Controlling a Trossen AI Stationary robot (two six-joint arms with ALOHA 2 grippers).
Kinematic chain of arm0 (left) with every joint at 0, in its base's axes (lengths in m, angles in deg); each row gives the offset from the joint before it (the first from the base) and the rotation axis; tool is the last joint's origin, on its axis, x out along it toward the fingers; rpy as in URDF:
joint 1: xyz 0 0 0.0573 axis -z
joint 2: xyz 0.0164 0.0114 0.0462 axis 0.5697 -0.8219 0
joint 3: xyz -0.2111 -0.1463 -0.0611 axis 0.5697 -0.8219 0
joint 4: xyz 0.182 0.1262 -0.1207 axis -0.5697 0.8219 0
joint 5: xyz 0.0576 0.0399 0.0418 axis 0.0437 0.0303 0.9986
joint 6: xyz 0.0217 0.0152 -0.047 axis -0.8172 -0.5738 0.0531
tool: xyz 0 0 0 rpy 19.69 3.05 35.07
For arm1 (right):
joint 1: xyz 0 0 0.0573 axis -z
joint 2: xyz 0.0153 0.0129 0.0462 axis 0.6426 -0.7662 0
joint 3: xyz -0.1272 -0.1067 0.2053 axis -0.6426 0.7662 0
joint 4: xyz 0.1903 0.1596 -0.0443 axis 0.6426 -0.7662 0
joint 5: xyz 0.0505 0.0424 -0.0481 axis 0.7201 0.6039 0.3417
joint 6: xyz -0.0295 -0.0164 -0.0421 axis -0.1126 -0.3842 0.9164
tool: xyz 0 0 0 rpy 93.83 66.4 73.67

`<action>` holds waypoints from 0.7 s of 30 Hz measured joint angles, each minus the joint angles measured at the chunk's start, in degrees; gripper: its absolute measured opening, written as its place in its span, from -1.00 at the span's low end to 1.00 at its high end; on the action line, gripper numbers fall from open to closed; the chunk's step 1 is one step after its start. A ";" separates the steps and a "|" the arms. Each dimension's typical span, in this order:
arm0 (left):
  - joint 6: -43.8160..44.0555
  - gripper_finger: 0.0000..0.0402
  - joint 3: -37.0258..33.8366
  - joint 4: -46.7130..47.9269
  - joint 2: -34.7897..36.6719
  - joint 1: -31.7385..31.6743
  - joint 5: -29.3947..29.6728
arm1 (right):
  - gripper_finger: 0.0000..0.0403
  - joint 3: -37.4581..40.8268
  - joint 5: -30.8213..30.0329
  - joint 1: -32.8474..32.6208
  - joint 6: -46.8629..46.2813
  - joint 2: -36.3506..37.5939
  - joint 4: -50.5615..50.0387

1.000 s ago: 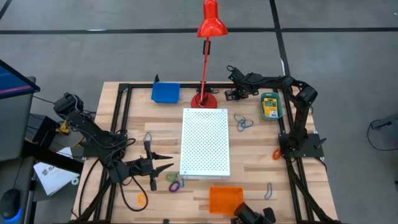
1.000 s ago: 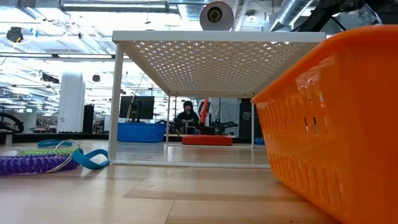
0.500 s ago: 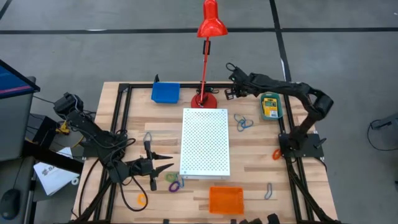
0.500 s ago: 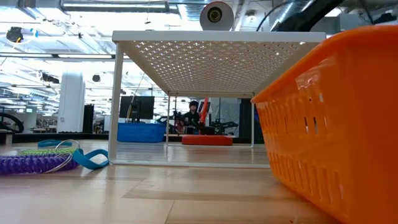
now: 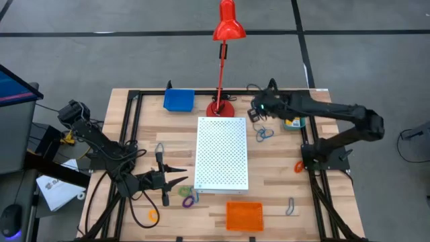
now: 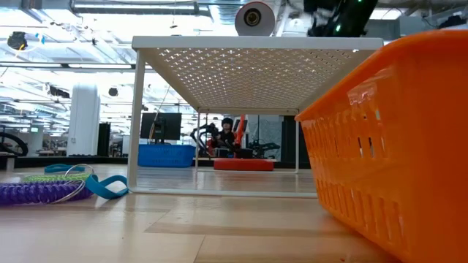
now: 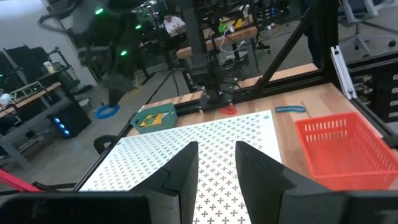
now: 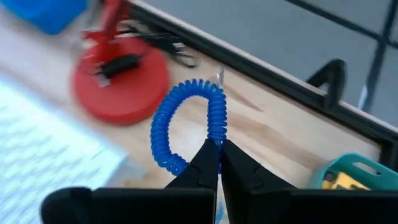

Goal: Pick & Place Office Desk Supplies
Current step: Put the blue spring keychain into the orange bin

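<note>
Overhead, the right gripper reaches across toward the red lamp base, its jaws pinched shut on a blue coiled loop, which curls out ahead of the fingertips above the wood. Just past the jaws to one side sits the lamp base; behind them lies the teal tray with the crayon box. The left gripper waits beside the white perforated board, its jaws parted on nothing, with the orange basket ahead of them.
</note>
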 joint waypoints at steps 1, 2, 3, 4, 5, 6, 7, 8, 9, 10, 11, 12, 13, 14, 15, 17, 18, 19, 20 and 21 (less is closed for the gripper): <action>0.00 -0.49 0.00 -0.29 0.00 -0.02 -0.37 | -1.00 0.00 -0.85 -2.34 -0.55 0.54 -0.27; 0.00 -0.49 0.00 -0.44 0.00 -0.02 -1.14 | -1.00 0.00 -1.55 -4.84 -1.20 0.99 -0.19; 0.01 -0.49 0.00 -0.58 0.00 -0.01 -2.04 | -1.00 0.00 -2.45 -7.32 -1.91 1.30 -0.08; 0.00 -0.49 0.00 -0.94 0.00 -0.01 -3.00 | -1.00 0.00 -3.51 -9.90 -2.70 1.56 0.21; 0.00 -0.49 0.00 -1.56 0.00 0.00 -3.74 | -1.00 0.00 -4.57 -12.66 -3.25 1.62 0.64; -0.06 -0.49 0.00 -2.20 0.00 0.00 -4.57 | -1.00 0.00 -5.58 -15.35 -3.97 1.62 0.99; -0.33 -0.49 0.00 -2.72 0.00 0.00 -5.29 | -1.00 0.00 -6.45 -18.05 -4.90 1.60 1.05; -0.49 -0.49 0.00 -3.09 0.00 0.00 -5.99 | -1.00 0.00 -7.19 -20.69 -5.85 1.57 1.02; -0.49 -0.49 0.00 -3.38 0.00 0.00 -6.48 | -1.00 -0.01 -8.06 -23.38 -6.97 1.43 1.02; -0.51 -0.49 0.00 -3.66 0.00 0.00 -6.57 | -1.00 -0.02 -8.77 -26.01 -8.19 1.22 0.97; -0.51 -0.49 0.00 -3.73 0.00 0.00 -6.71 | -1.00 -0.02 -9.51 -28.76 -9.67 0.94 0.68; -0.52 -0.49 0.00 -3.72 0.00 0.00 -6.92 | -1.00 -0.02 -10.11 -31.31 -11.33 0.64 0.21; -0.52 -0.49 0.00 -3.71 0.00 0.00 -6.93 | -1.00 -0.02 -10.59 -33.83 -13.25 0.41 -0.02; -0.52 -0.49 0.00 -3.73 0.00 0.00 -6.95 | -1.00 -0.02 -10.91 -36.47 -15.42 0.24 -0.45; -0.52 -0.49 0.00 -3.75 0.00 0.00 -6.93 | -1.00 -0.02 -11.13 -39.05 -17.69 -0.17 -0.91; -0.56 -0.49 0.00 -3.73 0.00 0.00 -6.93 | -1.00 -0.02 -11.19 -44.14 -22.49 -1.25 -1.66; -0.57 -0.49 0.00 -3.78 0.00 0.00 -6.93 | -1.00 -0.02 -11.14 -46.56 -24.97 -1.76 -2.14; -0.57 -0.49 0.00 -3.82 0.00 0.00 -6.93 | -1.00 -0.02 -11.15 -48.95 -27.70 -2.28 -2.28; -0.59 -0.49 0.00 -3.82 0.00 0.00 -6.93 | -1.00 -0.02 -11.17 -51.37 -30.34 -2.75 -2.14; -0.61 -0.49 0.00 -3.85 0.00 0.00 -6.93 | -1.00 -0.02 -11.14 -53.55 -32.98 -3.31 -2.15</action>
